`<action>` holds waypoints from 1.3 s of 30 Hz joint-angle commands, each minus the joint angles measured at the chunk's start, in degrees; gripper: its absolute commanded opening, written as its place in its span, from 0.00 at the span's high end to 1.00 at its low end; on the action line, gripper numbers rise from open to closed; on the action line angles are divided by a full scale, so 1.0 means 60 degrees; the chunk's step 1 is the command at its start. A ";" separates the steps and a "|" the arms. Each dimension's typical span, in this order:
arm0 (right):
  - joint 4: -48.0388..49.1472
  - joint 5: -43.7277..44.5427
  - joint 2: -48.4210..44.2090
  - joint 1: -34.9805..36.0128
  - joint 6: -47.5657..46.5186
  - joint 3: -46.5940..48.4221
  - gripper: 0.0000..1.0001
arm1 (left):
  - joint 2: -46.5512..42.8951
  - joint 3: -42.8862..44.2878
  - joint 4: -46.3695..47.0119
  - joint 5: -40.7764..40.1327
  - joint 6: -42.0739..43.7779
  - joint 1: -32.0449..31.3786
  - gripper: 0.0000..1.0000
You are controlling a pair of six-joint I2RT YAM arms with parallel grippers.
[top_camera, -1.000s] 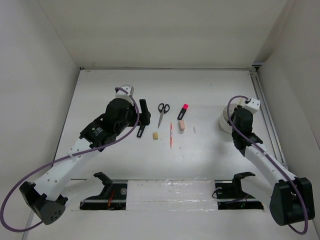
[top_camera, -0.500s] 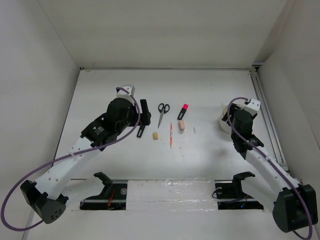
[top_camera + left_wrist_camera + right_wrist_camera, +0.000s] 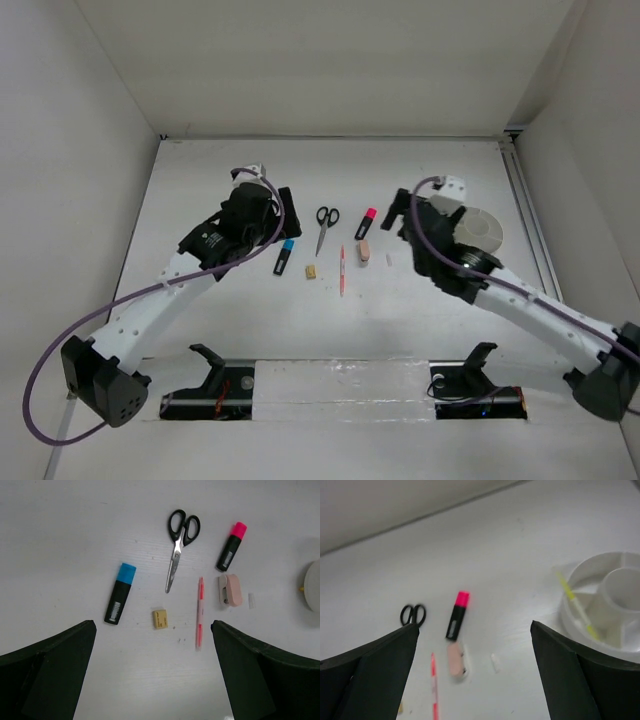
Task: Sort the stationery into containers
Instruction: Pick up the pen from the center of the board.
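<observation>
Currently, the round white divided tub (image 3: 620, 590) sits at the right side of the table (image 3: 300, 320). The pale yellow stick (image 3: 577, 607) lies in one outer compartment, one end up at the rim.

The other stationery lies in a loose row well to the tub's left:
- the black marker with pink-red cap (image 3: 457, 615)
- the pink stapler (image 3: 455, 662), just beside that marker's black end
- the thin red pen (image 3: 434, 685)
- the black-handled scissors (image 3: 176, 555)
- the tan eraser (image 3: 159, 618)
- the black marker with blue cap (image 3: 120, 594)

The right gripper (image 3: 473, 626) hangs empty, fingers spread wide, facing the pink-capped marker. The left gripper (image 3: 153, 624) is likewise spread wide and empty above the row.

The next pickup is probably that marker:
1. Align the fingers across its barrel, not along it.
2. Close near the cap end, clear of the stapler.
3. Lift straight up before swinging to the tub.
4. Release into a free compartment without knocking the stick.
</observation>
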 commanded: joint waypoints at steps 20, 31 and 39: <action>-0.1378 -0.2789 0.1758 -0.0210 0.0408 0.0828 0.00 | 0.1468 -0.0176 0.0657 0.1301 -0.0834 0.0548 0.00; -0.2228 -0.3464 0.4392 0.1969 0.1768 0.2102 0.15 | 0.1468 0.1227 -0.0059 0.0187 -0.1010 0.0722 0.00; -0.2419 -0.3363 0.7306 0.2353 0.2251 0.3625 0.28 | 0.1556 0.1858 -0.0602 0.0231 -0.0542 0.1134 0.00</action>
